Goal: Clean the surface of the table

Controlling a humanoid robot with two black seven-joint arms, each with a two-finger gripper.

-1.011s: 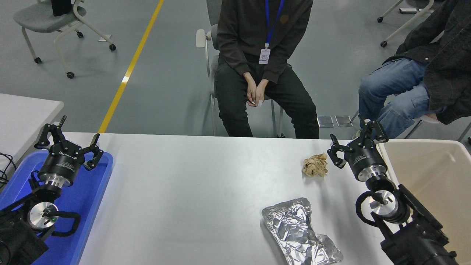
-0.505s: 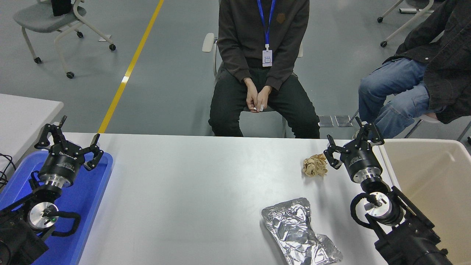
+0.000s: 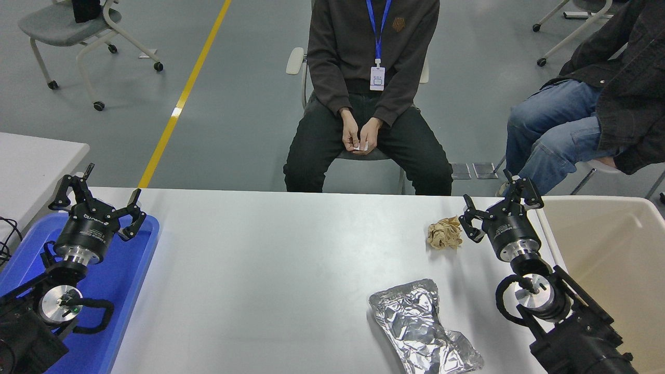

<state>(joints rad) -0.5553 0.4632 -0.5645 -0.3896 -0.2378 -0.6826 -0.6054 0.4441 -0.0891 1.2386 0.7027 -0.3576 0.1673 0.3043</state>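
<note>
the tabletop [image 3: 270, 270] fills the lower middle, with a crumpled brown paper wad [image 3: 444, 233] at 2 o'clock and crushed foil [image 3: 421, 327] at 5. the right hand [image 3: 496, 205], spread, hovers beside the wad. the left hand [image 3: 96, 193], spread, sits parked over a blue tray [image 3: 124, 280] at 9.

crumpled paper [image 3: 444, 233] and foil [image 3: 421, 327] right, bare table surface [image 3: 270, 270] left
</note>
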